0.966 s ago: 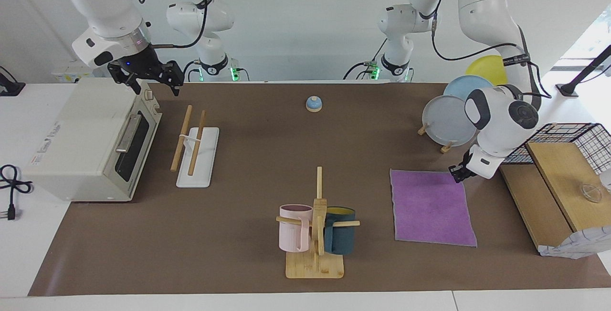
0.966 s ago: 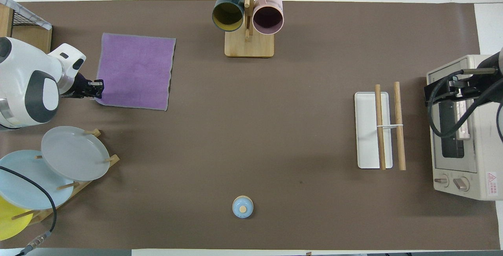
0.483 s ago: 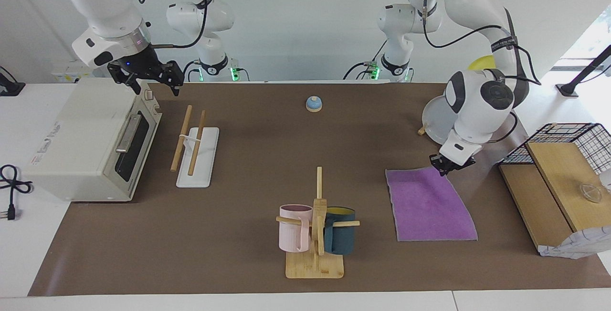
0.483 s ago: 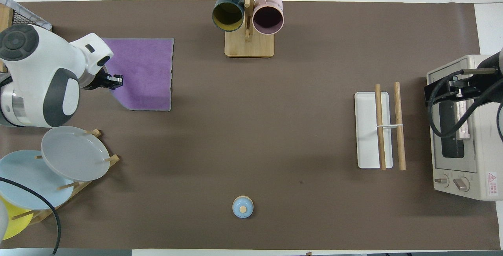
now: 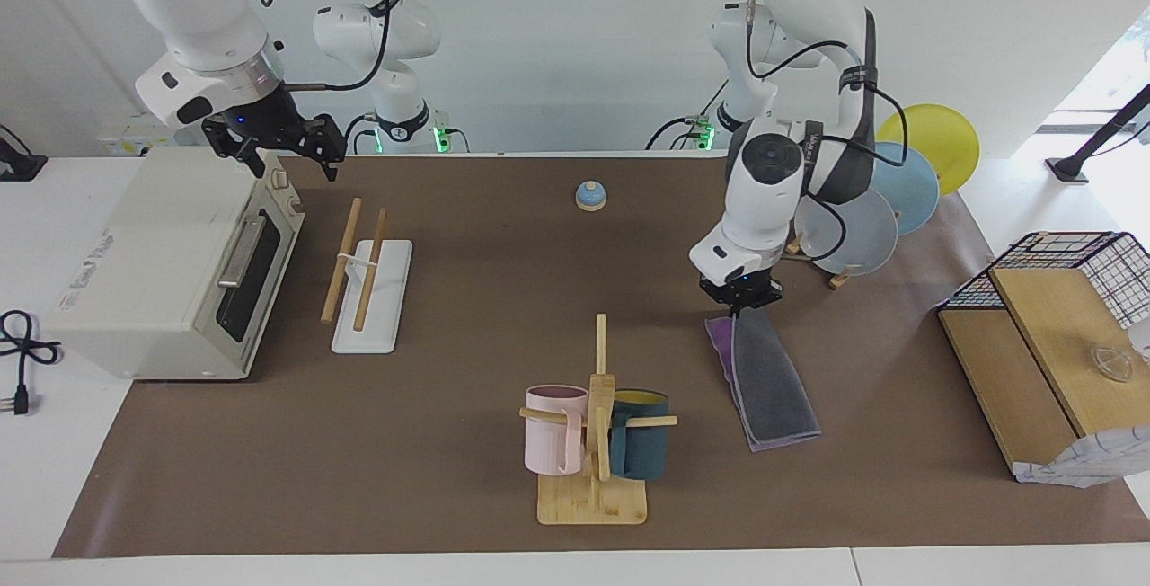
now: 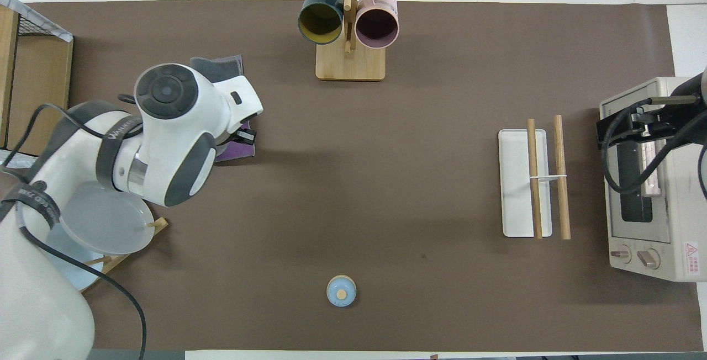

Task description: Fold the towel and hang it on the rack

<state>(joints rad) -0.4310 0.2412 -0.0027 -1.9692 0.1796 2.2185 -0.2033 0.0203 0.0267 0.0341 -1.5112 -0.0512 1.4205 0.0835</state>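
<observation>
While the left gripper (image 5: 738, 302) hangs low over the brown mat (image 5: 503, 298), its fingertips are pressed together on one edge of the towel (image 5: 766, 377) — the cloth is pinched at its end nearer to the robots. From there the towel lies doubled over on itself, the dark grey face turned up and a thin line of purple showing along the border, and its other end rests flat on the mat beside the mug tree (image 5: 595, 429), toward the left arm's end of the table. In the overhead view the arm covers most of the cloth. Well apart from it, at the right arm's end, stands the rack (image 5: 364, 279) with its two wooden rods over a white base, just in front of the toaster oven (image 5: 171, 267). Above the oven's top corner waits the right gripper (image 5: 274, 144) — its fingers are spread wide and hold nothing.
</observation>
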